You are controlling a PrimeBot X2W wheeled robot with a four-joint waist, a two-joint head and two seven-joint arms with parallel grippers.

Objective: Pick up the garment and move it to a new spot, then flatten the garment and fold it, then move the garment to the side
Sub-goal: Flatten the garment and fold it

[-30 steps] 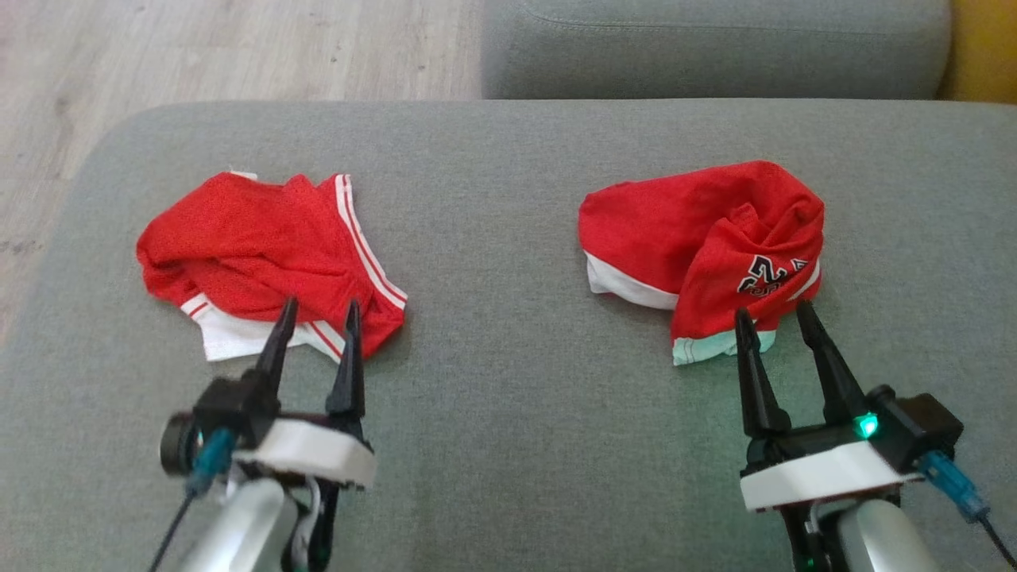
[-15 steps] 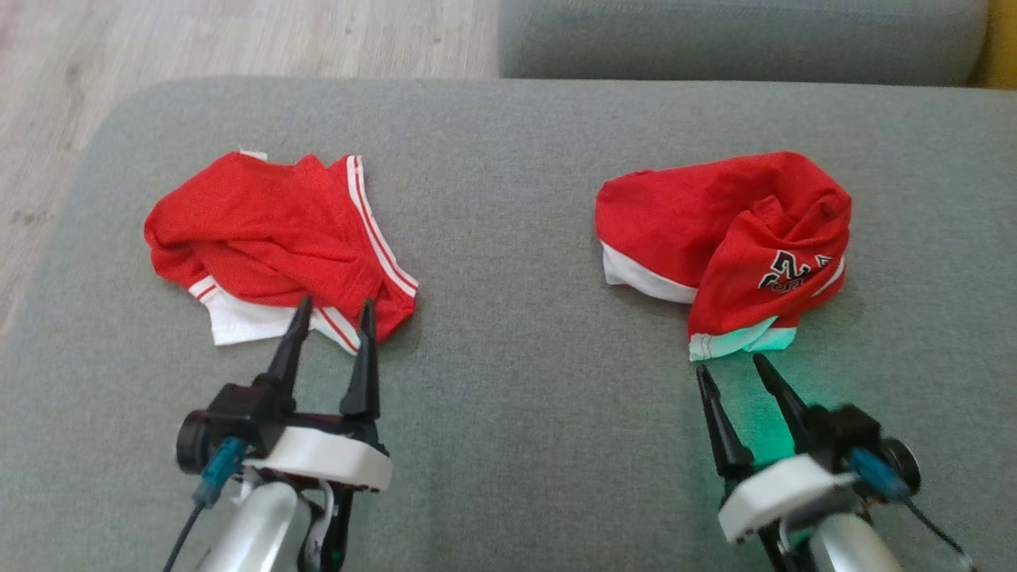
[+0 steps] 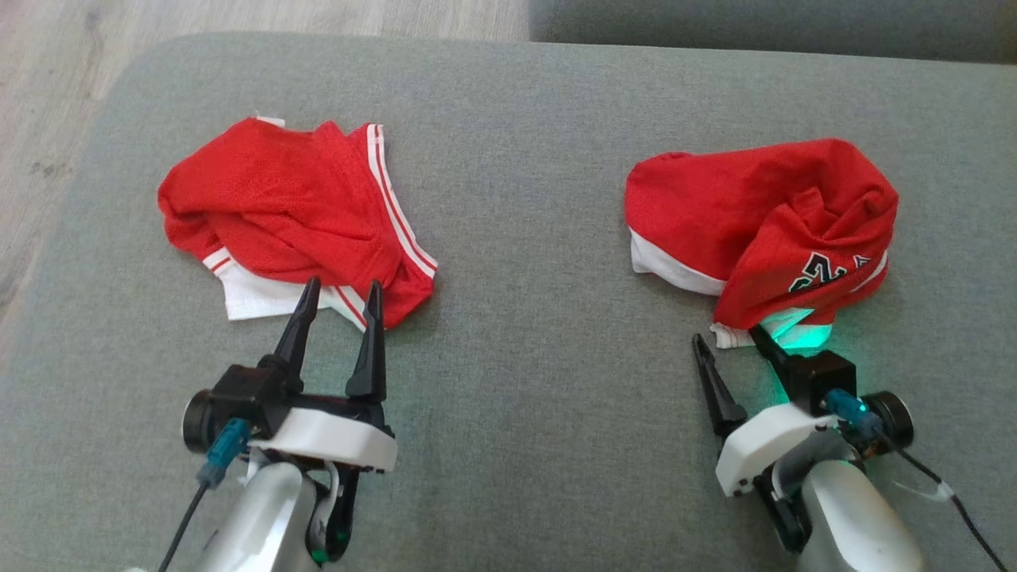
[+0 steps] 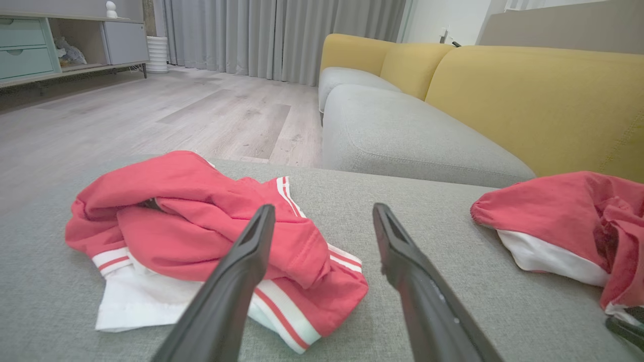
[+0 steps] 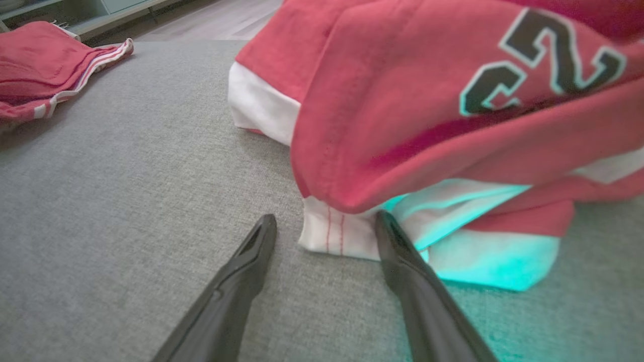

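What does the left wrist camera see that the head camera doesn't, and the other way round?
Left wrist view: the yellow sofa back, grey curtains and a cabinet across the room.
Head view: the pale forearms and the black print on the jersey, whose hem is lit green.
Both: the shorts, the jersey, the grey cushion, the wood floor and the open left gripper.

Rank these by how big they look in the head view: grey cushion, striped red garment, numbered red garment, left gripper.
1. grey cushion, by far the largest.
2. striped red garment and numbered red garment: too alike to rank.
3. left gripper, smallest, even though nearest the camera.
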